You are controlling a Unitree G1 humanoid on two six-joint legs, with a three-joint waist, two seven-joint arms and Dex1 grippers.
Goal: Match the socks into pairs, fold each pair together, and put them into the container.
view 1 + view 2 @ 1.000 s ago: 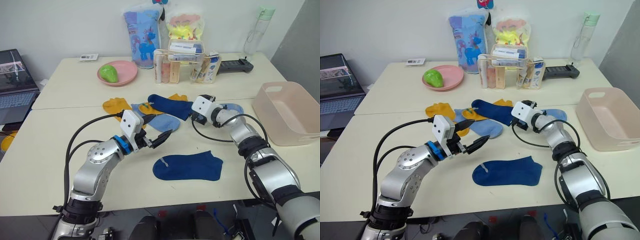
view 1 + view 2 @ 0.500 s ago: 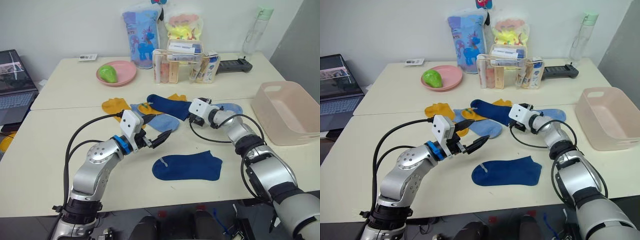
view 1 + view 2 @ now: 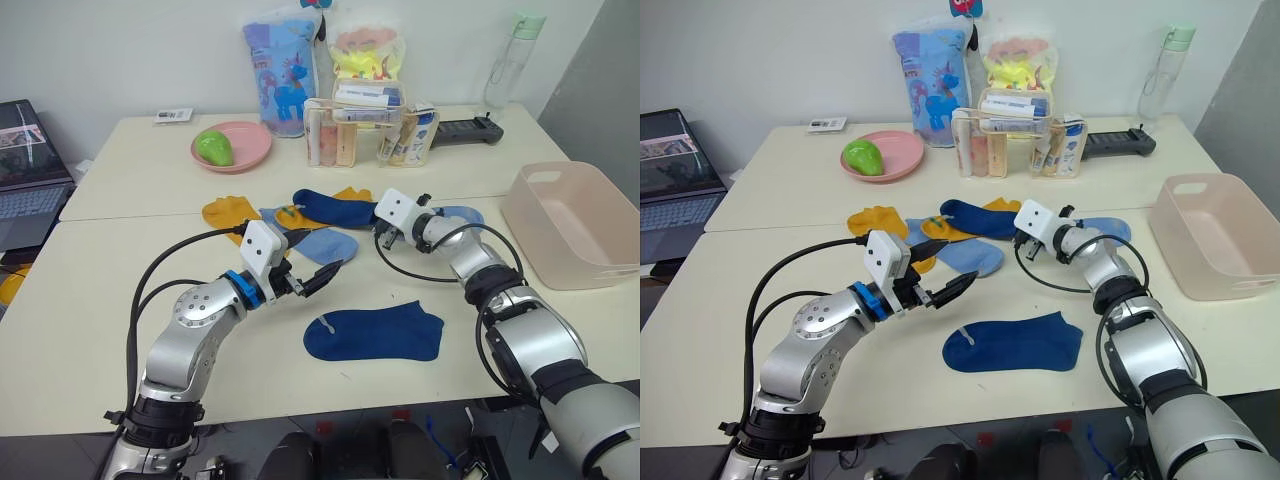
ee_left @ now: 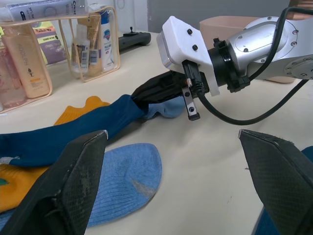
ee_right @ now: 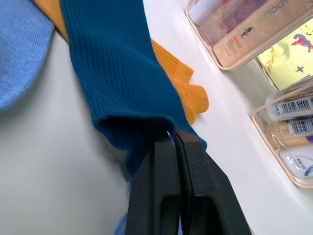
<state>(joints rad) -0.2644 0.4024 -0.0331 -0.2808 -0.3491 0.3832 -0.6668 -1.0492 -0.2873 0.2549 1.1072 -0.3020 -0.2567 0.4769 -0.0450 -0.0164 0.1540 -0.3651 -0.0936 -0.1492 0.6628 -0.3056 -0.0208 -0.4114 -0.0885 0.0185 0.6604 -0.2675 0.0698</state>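
Centrally, the right end effector is clenched on one end of a navy sock, its two black fingers pressed together with the knit pinched between them; gripping an end rather than the middle probably lets the sock be drawn free of the pile. That sock lies across a mustard sock, with another mustard sock to its left, a light blue sock in front, and a second light blue sock just behind the right wrist. The left end effector hangs released, fingers spread wide, above the surface near the pile, grasping nothing. A second navy sock lies flat and alone toward the near edge, well apart from the heap, seemingly awaiting its partner. The container stands at the robot's right, with nothing seen inside. Bare surface between the lone sock and the container offers room for folding; a clear organizer and a pink plate stand well behind
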